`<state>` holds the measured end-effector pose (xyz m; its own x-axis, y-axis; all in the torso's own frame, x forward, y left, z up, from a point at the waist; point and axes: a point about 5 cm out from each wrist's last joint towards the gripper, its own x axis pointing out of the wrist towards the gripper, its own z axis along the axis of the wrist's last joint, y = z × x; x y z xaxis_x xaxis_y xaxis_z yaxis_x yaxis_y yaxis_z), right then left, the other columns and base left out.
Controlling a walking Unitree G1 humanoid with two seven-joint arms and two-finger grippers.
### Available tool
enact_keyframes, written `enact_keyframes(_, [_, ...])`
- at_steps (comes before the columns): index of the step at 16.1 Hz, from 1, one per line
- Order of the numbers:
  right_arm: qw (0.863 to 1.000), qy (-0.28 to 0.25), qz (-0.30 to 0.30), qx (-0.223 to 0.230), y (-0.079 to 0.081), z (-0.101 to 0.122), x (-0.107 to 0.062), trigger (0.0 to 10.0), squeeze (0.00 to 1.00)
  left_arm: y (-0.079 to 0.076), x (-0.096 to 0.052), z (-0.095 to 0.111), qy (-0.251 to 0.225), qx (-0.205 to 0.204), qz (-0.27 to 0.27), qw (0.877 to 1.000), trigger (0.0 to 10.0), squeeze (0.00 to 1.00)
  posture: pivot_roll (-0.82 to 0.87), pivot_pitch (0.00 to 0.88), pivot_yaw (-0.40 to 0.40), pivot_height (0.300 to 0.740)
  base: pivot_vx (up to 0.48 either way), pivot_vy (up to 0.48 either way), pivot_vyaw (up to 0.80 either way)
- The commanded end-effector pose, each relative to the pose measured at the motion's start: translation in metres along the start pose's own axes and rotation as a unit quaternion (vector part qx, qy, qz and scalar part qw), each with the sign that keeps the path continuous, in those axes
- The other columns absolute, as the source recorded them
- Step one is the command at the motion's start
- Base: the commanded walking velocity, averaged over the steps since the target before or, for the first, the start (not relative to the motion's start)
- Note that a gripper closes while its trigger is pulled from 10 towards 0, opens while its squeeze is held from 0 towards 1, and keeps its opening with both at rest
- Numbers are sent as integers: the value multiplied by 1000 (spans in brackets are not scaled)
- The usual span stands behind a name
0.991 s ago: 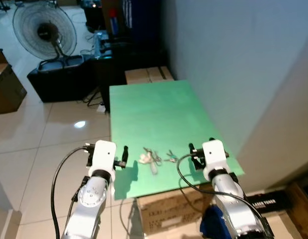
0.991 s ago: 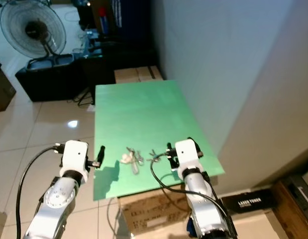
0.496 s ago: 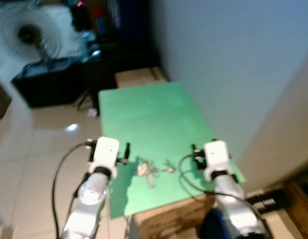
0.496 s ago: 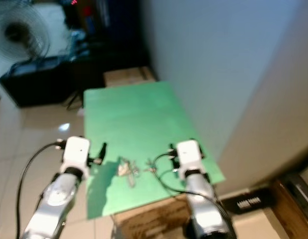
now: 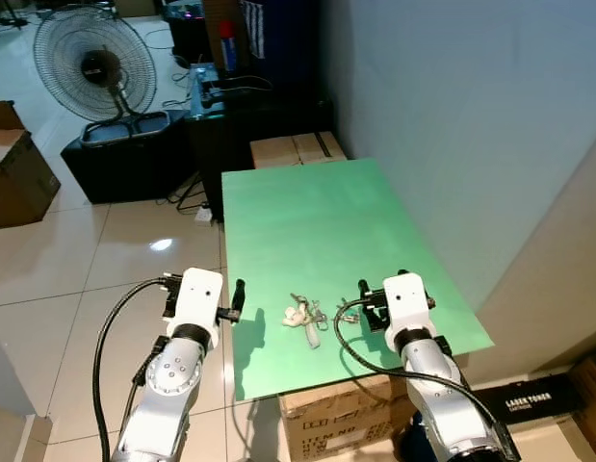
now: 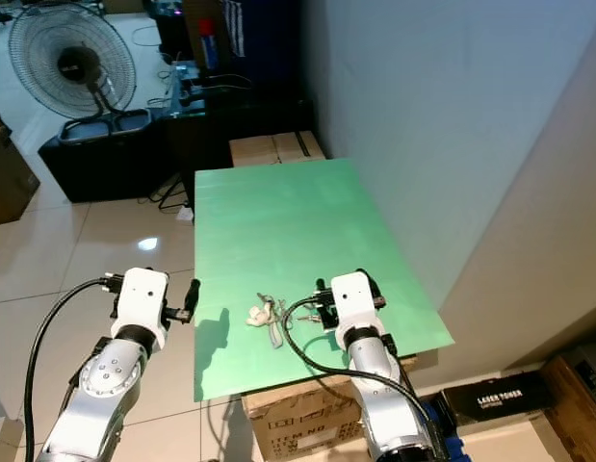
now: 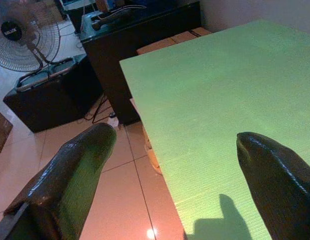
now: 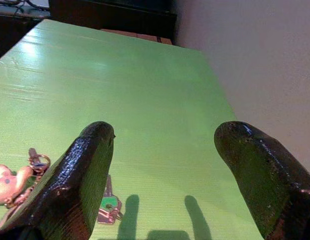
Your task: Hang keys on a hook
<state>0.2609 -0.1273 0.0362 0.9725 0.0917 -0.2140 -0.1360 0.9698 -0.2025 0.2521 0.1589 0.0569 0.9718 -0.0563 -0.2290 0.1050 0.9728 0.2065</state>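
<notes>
Keys (image 5: 304, 315) with a pale little charm are lying on the green table (image 5: 317, 212), close to its near edge, and nothing's holding them. My right gripper (image 8: 162, 150) hangs over the table just beside them, fingers spread wide and empty. My left gripper (image 7: 177, 165) straddles the table's left edge, also wide open.
</notes>
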Motion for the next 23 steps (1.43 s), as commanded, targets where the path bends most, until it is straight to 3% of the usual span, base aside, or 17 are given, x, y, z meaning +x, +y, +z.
enact_keyframes(1, [1000,-7,-9,3,-3,7,4,10000,0,3,2,0,3,4,1,1000,10000,0,-102,0,81,740,0,0,0])
enact_keyframes(5, [999,-32,-25,22,-5,25,8,10000,0,4,-1,0,2,8,1,1000,10000,0,-99,0,90,740,0,0,0])
enact_keyframes(6, [996,-69,-42,42,-8,53,20,10000,0,5,-7,-3,7,12,0,1000,10000,0,-92,0,97,740,0,0,0])
enact_keyframes(9, [994,-88,-44,47,-13,75,40,10000,0,9,-15,-6,15,17,-2,1000,10000,0,-81,0,109,740,0,0,0])
enact_keyframes(12, [997,-67,-32,34,-5,78,61,10000,0,9,-18,-5,16,20,-4,1000,10000,0,-59,0,100,740,0,0,0])
enact_keyframes(17, [999,-45,-14,28,7,82,78,10000,0,9,-28,-8,27,20,-2,999,10000,0,-38,26,90,740,0,0,0])
enact_keyframes(23, [999,2,-28,29,0,66,86,10000,0,10,-34,-9,36,21,-3,999,10000,0,-22,59,86,740,0,0,0])
